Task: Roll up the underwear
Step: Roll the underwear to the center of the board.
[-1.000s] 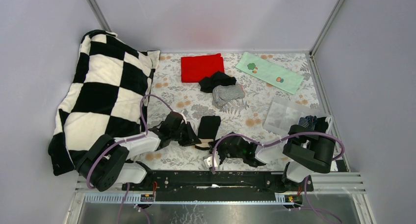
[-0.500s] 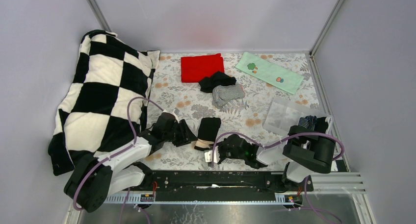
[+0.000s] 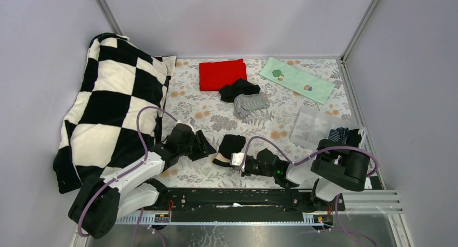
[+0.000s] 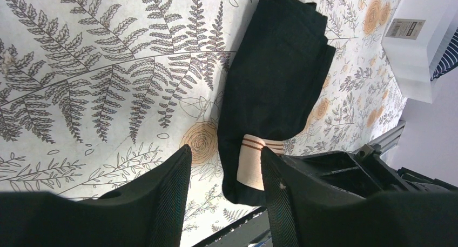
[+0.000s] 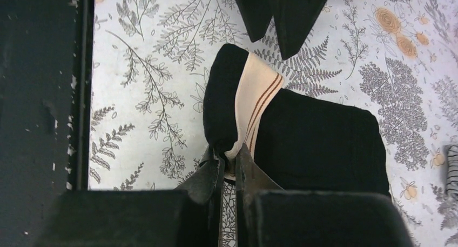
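— From above: where to find the underwear in hand?
— Near the middle of the desk, a folded black brief, set between left hand and right hand. Well apart from the heap of other briefs farther back, beside the red cloth. Long axis near-to-far, far end leaning slightly right.
— And through the left wrist?
— Spread wide, gripping nothing, just left of the pale waistband at the brief's near end. Cannot tell whether touching the cloth.
— Through the right wrist?
— Pinched almost closed on the near edge of that waistband, lifted and curled over. Looks like the very start of the roll.
— Next, then?
— Probably turning the pinched end over toward the far end, keeping the roll tight and square to the long axis, with the left hand steadying the cloth
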Available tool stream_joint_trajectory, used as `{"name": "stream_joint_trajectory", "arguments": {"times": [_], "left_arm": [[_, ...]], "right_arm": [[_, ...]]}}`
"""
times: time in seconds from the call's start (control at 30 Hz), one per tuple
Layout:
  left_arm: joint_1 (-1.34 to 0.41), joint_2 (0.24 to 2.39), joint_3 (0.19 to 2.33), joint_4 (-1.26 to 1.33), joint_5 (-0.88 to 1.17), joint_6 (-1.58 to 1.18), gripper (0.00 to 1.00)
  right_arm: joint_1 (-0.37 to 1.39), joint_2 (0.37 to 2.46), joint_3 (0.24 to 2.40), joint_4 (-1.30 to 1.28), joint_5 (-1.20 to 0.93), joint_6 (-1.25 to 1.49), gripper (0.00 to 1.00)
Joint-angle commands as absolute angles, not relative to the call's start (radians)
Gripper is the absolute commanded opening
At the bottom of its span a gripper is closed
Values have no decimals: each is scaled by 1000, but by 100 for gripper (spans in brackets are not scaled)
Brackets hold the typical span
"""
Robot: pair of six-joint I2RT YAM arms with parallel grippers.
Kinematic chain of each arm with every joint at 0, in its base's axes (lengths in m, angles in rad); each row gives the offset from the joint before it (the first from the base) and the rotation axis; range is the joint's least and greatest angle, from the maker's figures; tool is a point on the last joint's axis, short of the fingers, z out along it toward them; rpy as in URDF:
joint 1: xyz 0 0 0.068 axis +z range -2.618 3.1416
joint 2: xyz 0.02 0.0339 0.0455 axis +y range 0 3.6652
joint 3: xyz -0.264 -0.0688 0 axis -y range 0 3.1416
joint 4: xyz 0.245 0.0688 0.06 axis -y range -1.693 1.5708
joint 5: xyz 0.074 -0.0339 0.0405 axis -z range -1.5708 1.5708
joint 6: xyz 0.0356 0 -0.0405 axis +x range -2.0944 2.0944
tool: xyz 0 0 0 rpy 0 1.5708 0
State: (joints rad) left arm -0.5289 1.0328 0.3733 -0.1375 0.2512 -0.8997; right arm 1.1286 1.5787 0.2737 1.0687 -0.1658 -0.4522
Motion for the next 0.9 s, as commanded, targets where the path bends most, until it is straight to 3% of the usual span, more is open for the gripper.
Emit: {"name": "stream_joint_trajectory", "arguments": {"times": [0.0, 0.87], "left_arm": [[-520, 1026, 382, -144, 252, -874, 55], [-520, 1055, 393, -137, 250, -861, 55]], "right_arm": [[1109, 1567, 254, 1208, -187, -249, 0], [961, 1574, 233, 1154, -128, 493, 0]]}}
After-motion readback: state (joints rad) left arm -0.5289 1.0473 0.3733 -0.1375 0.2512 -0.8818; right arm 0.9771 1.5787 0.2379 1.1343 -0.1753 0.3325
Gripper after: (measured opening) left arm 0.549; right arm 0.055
